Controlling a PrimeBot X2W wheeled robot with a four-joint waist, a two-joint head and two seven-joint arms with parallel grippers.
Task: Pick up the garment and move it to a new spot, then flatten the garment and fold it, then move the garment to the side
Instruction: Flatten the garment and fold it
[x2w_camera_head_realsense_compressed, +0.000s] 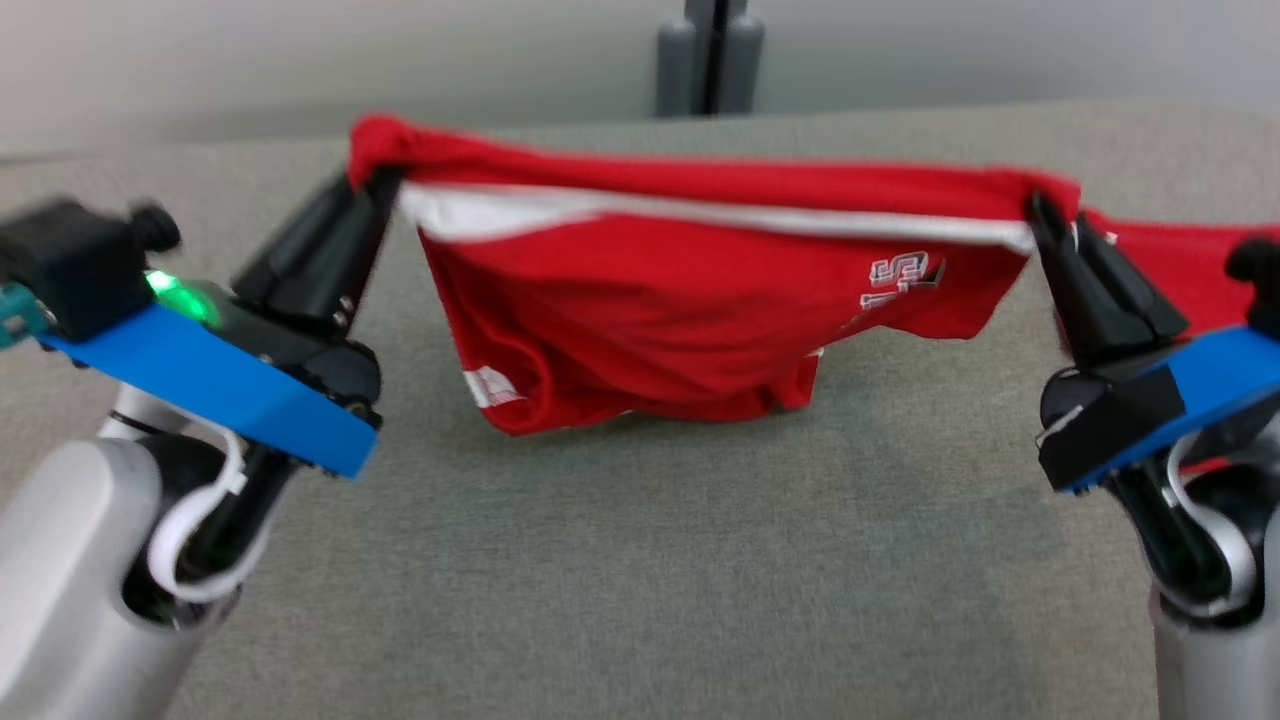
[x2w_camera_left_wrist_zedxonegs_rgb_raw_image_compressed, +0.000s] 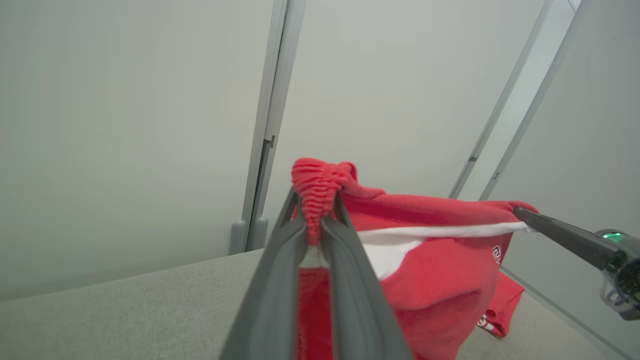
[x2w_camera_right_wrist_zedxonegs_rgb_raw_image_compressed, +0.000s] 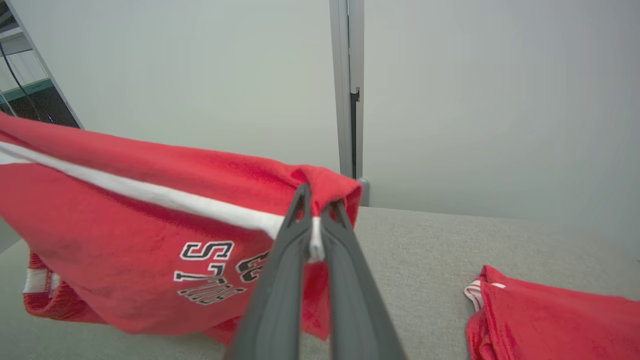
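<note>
Red garment (x2w_camera_head_realsense_compressed: 680, 320) hangs between left gripper (x2w_camera_head_realsense_compressed: 372, 190) and right gripper (x2w_camera_head_realsense_compressed: 1040, 212), both clamped on its upper edge; lower folds touch bench (x2w_camera_head_realsense_compressed: 640, 560) centre.

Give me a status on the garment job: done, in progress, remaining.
Done: the red garment is picked up, pinched at its top edge by the left gripper and the right gripper. In hand: it hangs stretched between them over the grey table, lower part sagging low. Left: laying it flat, folding, moving it aside. Another red cloth lies beside the right gripper.

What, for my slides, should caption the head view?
Left hand and right hand hold a red, white-striped fabric garment stretched over a grey table.
</note>
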